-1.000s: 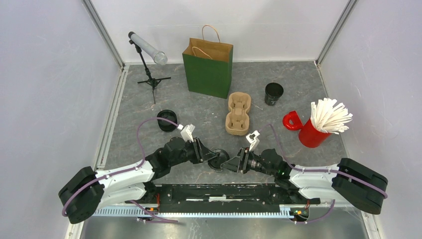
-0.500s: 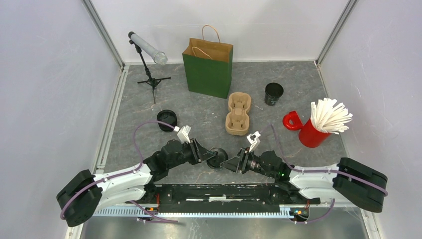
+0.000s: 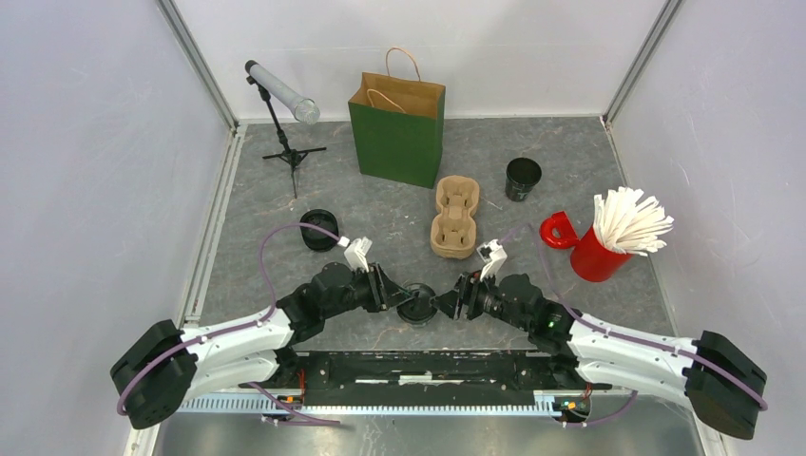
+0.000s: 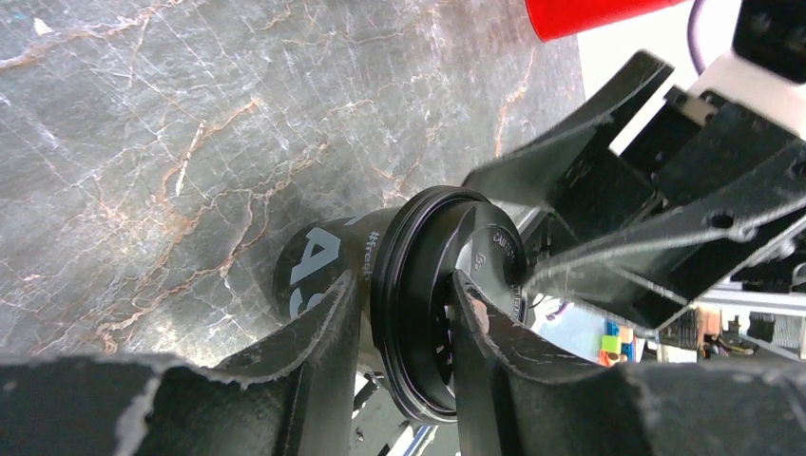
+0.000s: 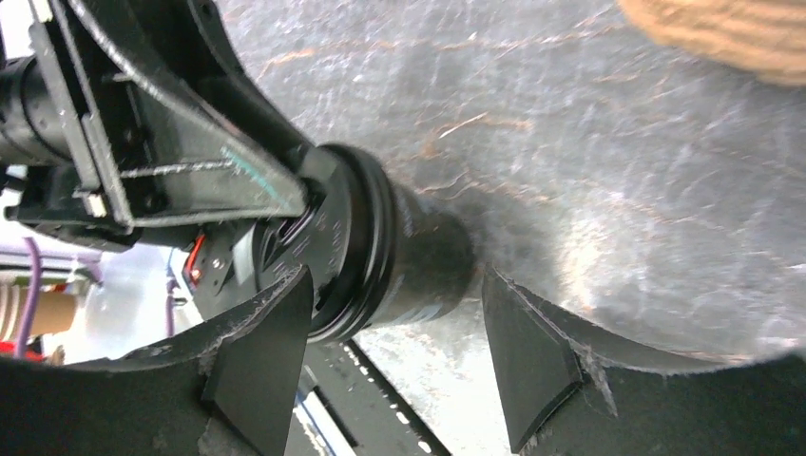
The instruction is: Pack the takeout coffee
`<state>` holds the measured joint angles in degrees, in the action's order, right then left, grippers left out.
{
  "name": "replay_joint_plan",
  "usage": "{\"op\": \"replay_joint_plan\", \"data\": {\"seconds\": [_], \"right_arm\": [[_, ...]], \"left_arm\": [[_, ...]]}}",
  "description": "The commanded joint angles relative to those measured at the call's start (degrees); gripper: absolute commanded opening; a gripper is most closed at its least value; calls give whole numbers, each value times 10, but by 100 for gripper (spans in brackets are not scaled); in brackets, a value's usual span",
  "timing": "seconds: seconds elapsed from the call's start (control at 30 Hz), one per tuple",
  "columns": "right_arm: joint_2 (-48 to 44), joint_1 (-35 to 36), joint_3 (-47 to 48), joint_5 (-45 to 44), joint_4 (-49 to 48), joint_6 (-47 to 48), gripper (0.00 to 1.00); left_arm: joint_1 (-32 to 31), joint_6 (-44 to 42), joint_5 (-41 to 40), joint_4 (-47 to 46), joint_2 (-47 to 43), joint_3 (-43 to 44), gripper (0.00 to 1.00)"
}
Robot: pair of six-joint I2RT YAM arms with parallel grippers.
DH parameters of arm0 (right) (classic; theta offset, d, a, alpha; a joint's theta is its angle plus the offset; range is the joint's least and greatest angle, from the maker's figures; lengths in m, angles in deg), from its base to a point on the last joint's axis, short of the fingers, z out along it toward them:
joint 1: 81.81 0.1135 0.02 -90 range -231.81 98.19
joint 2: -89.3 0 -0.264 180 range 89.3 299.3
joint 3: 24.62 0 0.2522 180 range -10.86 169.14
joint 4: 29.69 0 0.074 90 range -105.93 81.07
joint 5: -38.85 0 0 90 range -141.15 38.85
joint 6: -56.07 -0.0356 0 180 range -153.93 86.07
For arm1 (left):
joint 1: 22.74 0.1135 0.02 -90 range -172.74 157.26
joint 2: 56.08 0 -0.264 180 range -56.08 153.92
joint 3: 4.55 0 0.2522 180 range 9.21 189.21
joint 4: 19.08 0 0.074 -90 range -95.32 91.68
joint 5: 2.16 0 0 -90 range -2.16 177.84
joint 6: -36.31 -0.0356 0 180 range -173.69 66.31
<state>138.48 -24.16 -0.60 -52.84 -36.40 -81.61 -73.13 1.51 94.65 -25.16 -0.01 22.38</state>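
The takeout coffee (image 3: 415,306), a small black cup with a black sip lid, stands upright on the table near the front edge. My left gripper (image 3: 399,295) is shut on it, one finger (image 4: 328,318) on the cup wall and the other (image 4: 480,318) on the lid top, pinching the lid rim (image 4: 411,313). The right gripper (image 3: 447,304) faces it from the right, open. In the right wrist view its fingertips (image 5: 276,313) stand on either side of the cup (image 5: 418,261), the right one clearly apart from it. The brown cardboard cup tray (image 3: 456,217) lies behind.
A green paper bag (image 3: 399,128) stands at the back. A lidless black cup (image 3: 523,178) is right of the tray. A squat black round piece (image 3: 318,229) lies at left. A red mug of white stirrers (image 3: 599,249) stands at right, a small tripod (image 3: 285,119) at back left.
The right gripper has come forward and slightly right by the cup and opened wider round it. The left gripper and the cup have barely moved.
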Motion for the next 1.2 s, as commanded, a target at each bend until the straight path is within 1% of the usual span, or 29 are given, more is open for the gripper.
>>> {"op": "replay_joint_plan", "data": {"seconds": [0.0, 0.07, 0.13, 0.2, 0.27, 0.37, 0.47, 0.57, 0.63, 0.8, 1.0, 1.07, 1.17], "right_arm": [[-25, -19, 55, -28, 77, 68, 71], [-23, -24, 80, -25, 98, 91, 70], [-19, -28, 98, -7, 98, 112, 65], [-5, -30, 114, 15, 98, 124, 62], [15, -32, 129, 39, 104, 135, 56], [34, -36, 126, 64, 89, 138, 50], [42, -40, 112, 82, 72, 131, 49], [48, -42, 95, 83, 56, 129, 48], [51, -44, 81, 82, 44, 129, 45], [55, -46, -2, 83, -32, 93, 38], [70, -46, -99, 86, -117, 49, 36], [71, -46, -115, 86, -127, 46, 36], [65, -46, -113, 93, -140, 48, 36]], "left_arm": [[-8, -66, 25, 73, 5, -21, 43], [-8, -73, 27, 72, 0, -18, 43], [-8, -76, 26, 72, -3, -18, 43], [-8, -77, 26, 72, -2, -16, 43], [-8, -79, 27, 72, 3, -14, 43], [-8, -79, 28, 70, 10, -11, 43], [-8, -78, 29, 67, 14, -11, 43], [-8, -79, 30, 67, 15, -10, 43], [-8, -79, 29, 67, 17, -10, 43], [-8, -71, 21, 49, 27, -28, 43], [-9, -63, 12, 7, 51, -62, 42], [-9, -63, 11, -4, 52, -72, 42], [-9, -63, 11, -10, 36, -79, 41]]}}
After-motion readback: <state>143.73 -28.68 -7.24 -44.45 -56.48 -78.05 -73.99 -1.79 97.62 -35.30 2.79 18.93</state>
